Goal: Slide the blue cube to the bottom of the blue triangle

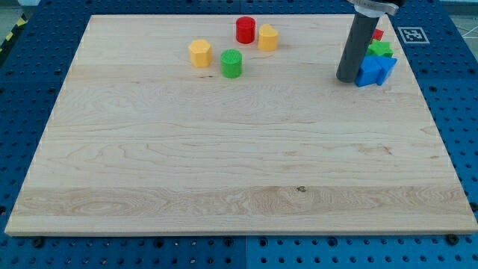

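My tip (346,78) rests on the board at the view's upper right, touching the left side of the blue cube (367,72). The blue triangle (388,66) sits right against the cube's right side. A green block (382,49) lies just above the two blue blocks. A red block (379,34) peeks out above the green one, partly hidden by my rod.
At the view's top centre stand a red cylinder (246,30), a yellow block (268,36), a green cylinder (231,63) and a yellow block (200,53). The wooden board (224,164) lies on a blue perforated table. A marker tag (410,34) sits off the board's upper right.
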